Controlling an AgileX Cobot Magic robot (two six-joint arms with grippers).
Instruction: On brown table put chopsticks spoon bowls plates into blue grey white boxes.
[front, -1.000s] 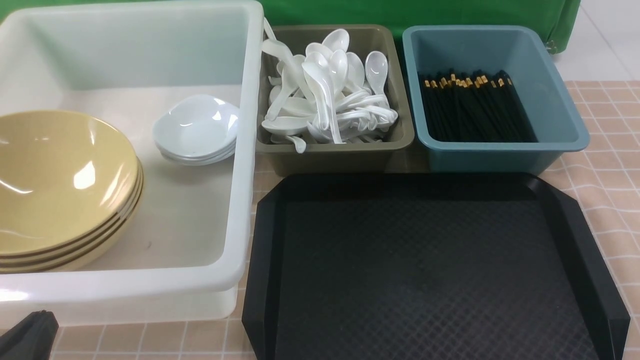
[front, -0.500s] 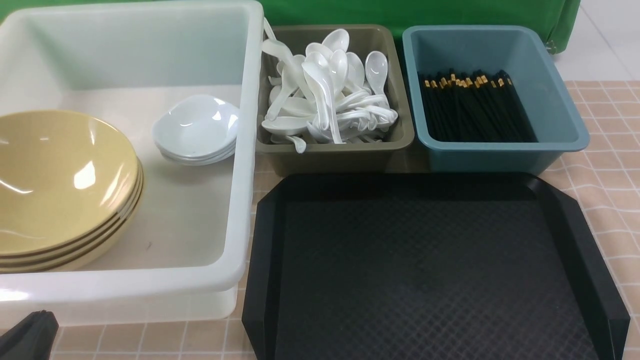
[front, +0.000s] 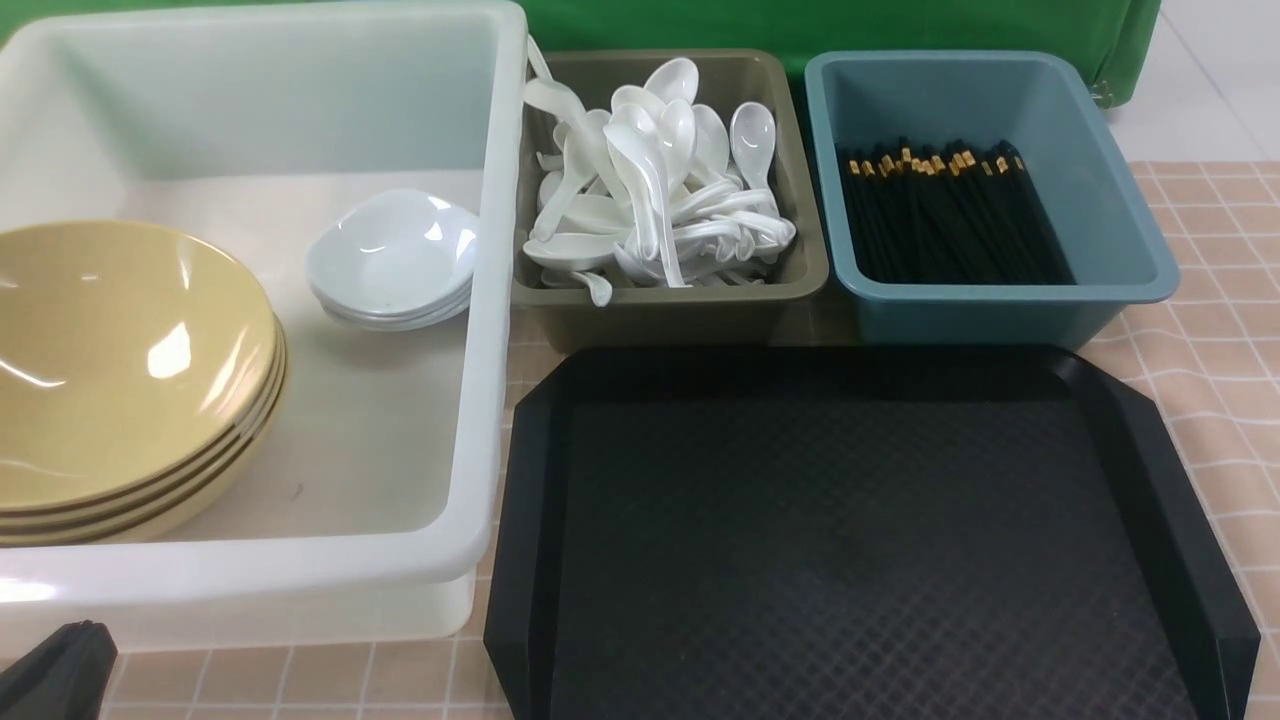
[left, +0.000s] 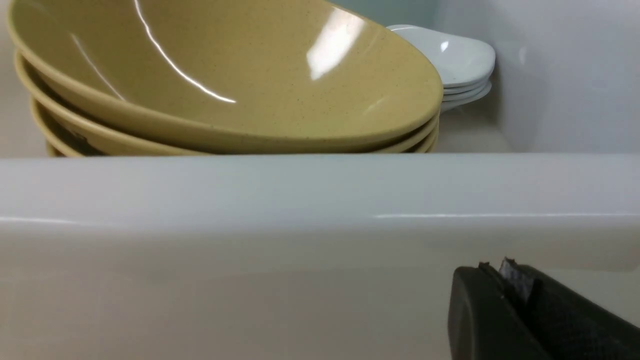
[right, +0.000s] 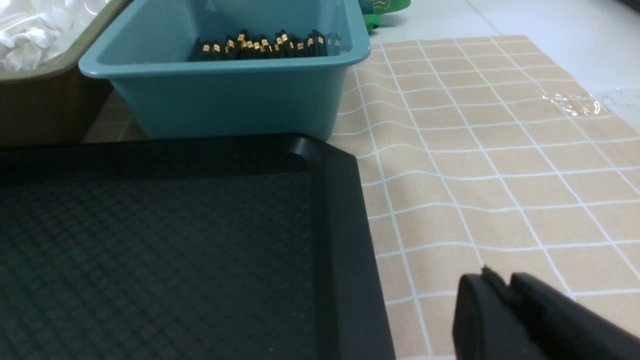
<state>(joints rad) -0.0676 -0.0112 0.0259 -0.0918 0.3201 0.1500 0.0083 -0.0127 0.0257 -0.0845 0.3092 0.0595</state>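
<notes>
resting behind the tub wall, bowls (left: 225, 80) beyond left hand (left: 505, 280) (pinched closed, empty).

The table (front: 1215, 330) is a tan-peach surface crossed by thin pale lines in small squares, slightly rippled at 3 o'clock. Four things sit directly on it. A black tray (front: 860, 540) fills 5 to 6 o'clock. The white tub (front: 490, 330) takes the whole 9 o'clock side, just beside the tray. At 12 o'clock stands the grey box (front: 670, 315), and at 1 o'clock the blue box (front: 960, 315), side by side, both close behind the tray's far edge.
</notes>
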